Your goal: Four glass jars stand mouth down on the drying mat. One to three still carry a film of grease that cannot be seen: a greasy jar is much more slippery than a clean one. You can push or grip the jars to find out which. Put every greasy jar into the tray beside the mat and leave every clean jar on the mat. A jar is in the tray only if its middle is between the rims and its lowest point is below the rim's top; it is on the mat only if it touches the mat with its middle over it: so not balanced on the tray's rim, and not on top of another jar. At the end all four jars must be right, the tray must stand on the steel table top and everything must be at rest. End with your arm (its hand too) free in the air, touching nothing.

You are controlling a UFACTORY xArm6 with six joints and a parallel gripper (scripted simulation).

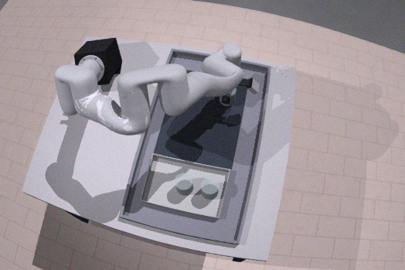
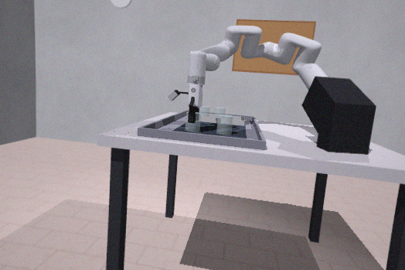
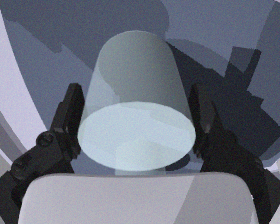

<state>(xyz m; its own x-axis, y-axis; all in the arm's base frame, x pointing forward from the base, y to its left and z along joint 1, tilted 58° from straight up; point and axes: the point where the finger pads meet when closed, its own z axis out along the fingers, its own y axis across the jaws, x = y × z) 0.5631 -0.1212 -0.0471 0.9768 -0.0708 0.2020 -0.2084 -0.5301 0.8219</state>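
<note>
A glass jar (image 3: 138,110) (image 2: 192,127) stands mouth down on the dark drying mat (image 1: 216,147) (image 3: 58,23), near its end away from the tray. My gripper (image 3: 136,97) (image 1: 227,98) (image 2: 192,117) is lowered over this jar. It is open, with one black finger on each side of the jar and small gaps showing. A second jar (image 2: 224,124) stands on the mat close by; in the overhead view my arm hides it. Two more jars (image 1: 184,186) (image 1: 209,190) (image 2: 205,111) (image 2: 219,111) stand upright in the pale tray (image 1: 190,158) at the other end.
A raised grey frame (image 1: 251,151) (image 2: 201,137) runs around the mat and the tray on the steel table top (image 1: 77,151). My arm's black base box (image 1: 98,56) (image 2: 340,120) stands at one table corner. The arm reaches over the mat's near half.
</note>
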